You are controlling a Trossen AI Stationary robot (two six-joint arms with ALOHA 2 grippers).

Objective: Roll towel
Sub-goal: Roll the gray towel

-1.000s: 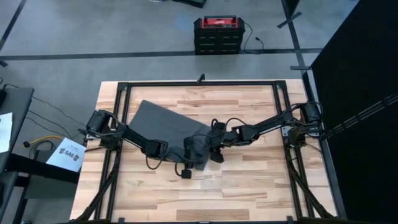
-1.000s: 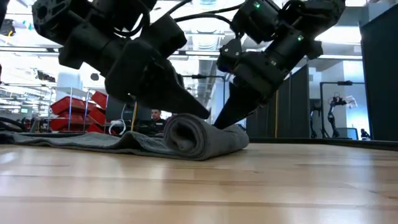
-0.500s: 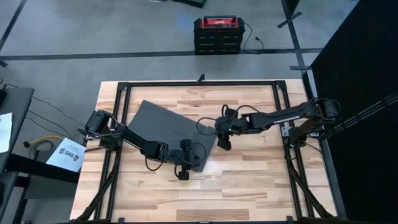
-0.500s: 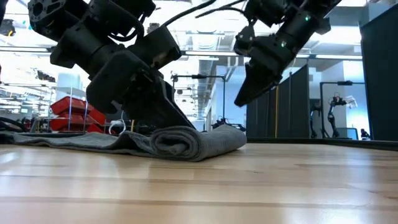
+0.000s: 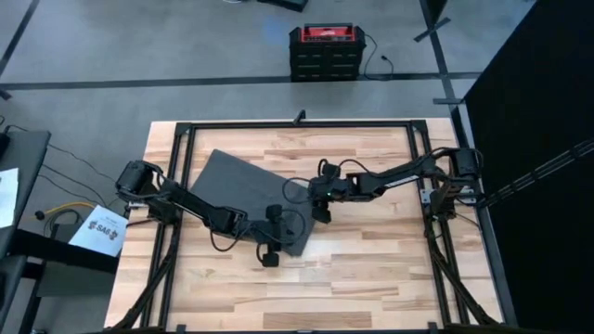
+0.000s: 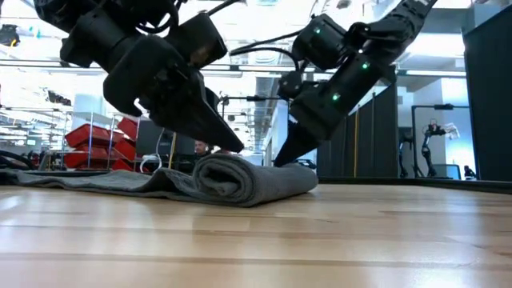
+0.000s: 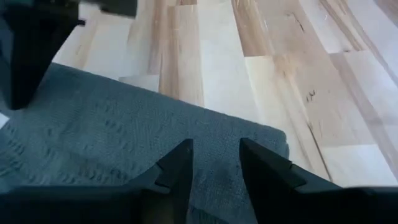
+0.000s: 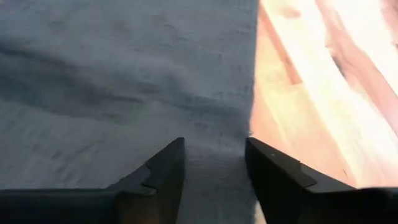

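The dark grey towel (image 5: 237,186) lies slantwise on the wooden table. Its far-left part is spread flat and its near-right end is rolled into a low roll (image 6: 232,178). My left gripper (image 5: 277,234) is open and slants down onto the top of the roll (image 7: 124,143), near the towel's near-right corner (image 7: 273,137). My right gripper (image 5: 318,206) is also open. It points down at the towel's right edge (image 8: 249,134), just beyond the roll on its far side (image 6: 280,158). My left gripper has its open fingertips (image 6: 234,148) on the top of the roll, slanting down from the table's left. It pinches nothing, and the roll lies on the table. My right gripper's fingertips (image 8: 168,162) stand low over the flat cloth beside its right edge; whether they touch it I cannot tell.
A black frame (image 5: 297,123) runs around the table's edges. A red and black toolbox (image 5: 323,51) stands on the floor beyond the far edge. Bare wood (image 5: 371,278) stretches to the near and right of the towel.
My right gripper has come off the roll, risen toward the table's far right, then come down again at the towel's right edge, farther from the near edge than before. The roll has sagged lower and wider while my left gripper has stayed on it.
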